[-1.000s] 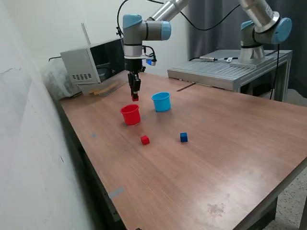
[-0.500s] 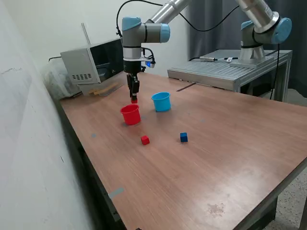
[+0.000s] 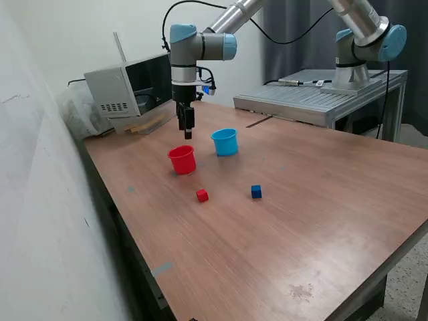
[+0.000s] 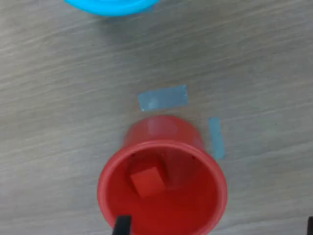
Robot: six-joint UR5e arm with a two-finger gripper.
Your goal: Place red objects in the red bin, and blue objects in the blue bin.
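Red cube (image 4: pixel 146 181) lies inside the red cup (image 3: pixel 182 160) on the wooden table (image 3: pixel 321 200), claw (image 3: pixel 188 136) spread and empty above. Blue cup (image 3: pixel 225 142) stands just beside. A second red cube (image 3: pixel 202 195) and a blue cube (image 3: pixel 256 192) sit nearby; a grey box (image 3: pixel 124 85) behind. No writing legible.

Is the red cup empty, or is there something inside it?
Not empty. In the wrist view, the upright red cup has one red cube lying inside on its bottom.
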